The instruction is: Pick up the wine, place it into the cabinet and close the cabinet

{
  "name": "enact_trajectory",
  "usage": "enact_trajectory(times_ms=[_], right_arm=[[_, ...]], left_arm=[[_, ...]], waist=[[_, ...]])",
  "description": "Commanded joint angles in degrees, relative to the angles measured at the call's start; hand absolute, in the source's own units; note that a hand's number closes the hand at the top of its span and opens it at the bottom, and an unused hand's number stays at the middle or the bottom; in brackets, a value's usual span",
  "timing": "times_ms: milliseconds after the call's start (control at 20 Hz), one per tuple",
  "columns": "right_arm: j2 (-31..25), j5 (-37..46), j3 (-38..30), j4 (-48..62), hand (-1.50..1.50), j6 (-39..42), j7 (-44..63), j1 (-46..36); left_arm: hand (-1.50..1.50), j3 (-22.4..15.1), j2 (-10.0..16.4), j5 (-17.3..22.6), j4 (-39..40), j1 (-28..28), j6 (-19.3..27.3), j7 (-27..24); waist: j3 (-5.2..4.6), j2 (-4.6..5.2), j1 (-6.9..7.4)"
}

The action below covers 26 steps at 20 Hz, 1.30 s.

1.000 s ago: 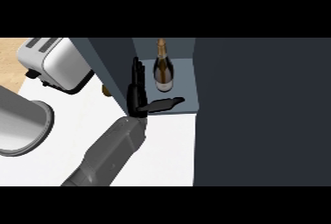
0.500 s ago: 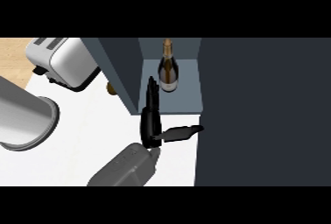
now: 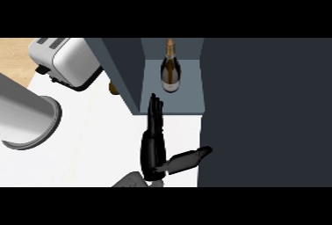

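- My left hand [image 3: 156,136] was open: fingers straight, pointing ahead, thumb out to the right, holding nothing.
- The wine bottle [image 3: 171,70] sat inside the cabinet [image 3: 175,103], beyond my fingertips and slightly right, not touching them.
- My judgement: glass, heavy, stiff, slick, breakable. Best taken round the wide body, not the neck.
- The cabinet door [image 3: 120,74] stood open, right of my fingertips.

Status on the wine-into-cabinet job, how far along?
Done: the wine bottle is inside the cabinet, with nothing holding it. In hand: the left hand, open with fingers straight, is drawing back from the cabinet. Left: closing, since the cabinet is open.
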Motion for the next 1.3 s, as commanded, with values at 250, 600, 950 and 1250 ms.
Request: enact_trajectory(times_ms=[250,600,950,1250], right_arm=[[-1.8,-6.0,-3.5,-6.7,-1.50,0.3,4.1,0.9],[-1.4,-7.8,-1.4,-3.2,-1.50,3.2,3.9,0.8],[-1.7,-7.4,2.7,-7.3,1.50,7.6,4.6,5.6],[-1.3,-9.4,4.1,-8.1,1.50,10.2,3.6,8.6]], left_arm=[[-1.50,-5.6,4.2,-7.9,-16.8,14.7,8.3,-0.5],[-1.50,-11.6,11.3,-12.4,-29.2,20.2,7.5,3.2],[-1.50,-7.7,23.3,-10.1,-38.2,25.2,-1.4,3.8],[-1.50,-5.4,28.4,-9.3,-42.5,29.5,-4.7,3.2]], waist=[[-0.03,-0.02,0.06],[-0.02,0.03,0.11],[-0.05,-0.02,-0.07],[-0.06,-0.01,-0.22]])
